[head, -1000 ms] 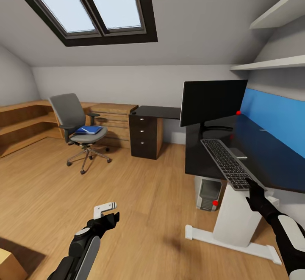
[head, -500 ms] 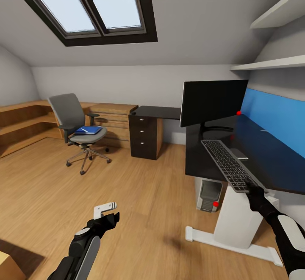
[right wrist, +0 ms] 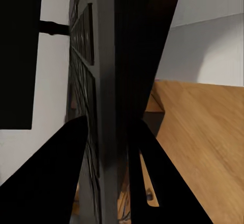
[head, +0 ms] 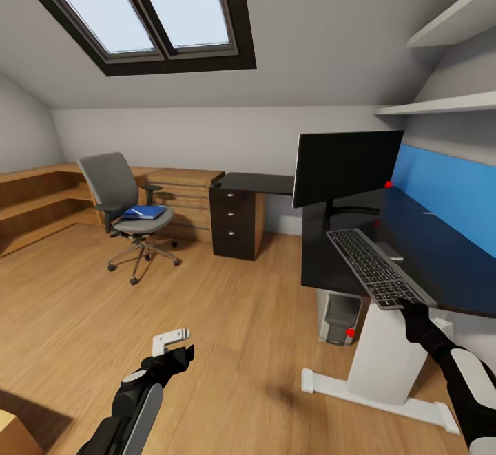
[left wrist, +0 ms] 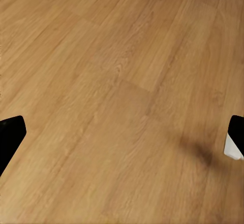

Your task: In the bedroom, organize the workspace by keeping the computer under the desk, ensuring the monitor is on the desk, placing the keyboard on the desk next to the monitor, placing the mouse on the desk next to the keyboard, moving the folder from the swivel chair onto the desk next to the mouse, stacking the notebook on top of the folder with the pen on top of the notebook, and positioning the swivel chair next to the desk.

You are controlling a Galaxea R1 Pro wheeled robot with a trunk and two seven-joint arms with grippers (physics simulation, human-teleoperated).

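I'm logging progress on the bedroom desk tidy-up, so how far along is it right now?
Done: the monitor stands on the desk, and the computer sits under it. In hand: the right gripper is at the near end of the keyboard, which overhangs the desk edge; the wrist view shows fingers either side of it. Left: the blue folder lies on the swivel chair, far from the desk.

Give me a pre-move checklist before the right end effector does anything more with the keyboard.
1. Keyboard lying on the desk: ok, though its near end overhangs the front edge.
2. Right end effector straddling the keyboard's near end: ok; grip force cannot tell.
3. Keyboard next to the monitor: ok, lying in front of it.
4. Computer under the desk: ok.
5. Folder moved off the swivel chair: not ok.
6. Left end effector free: ok, open above the floor.
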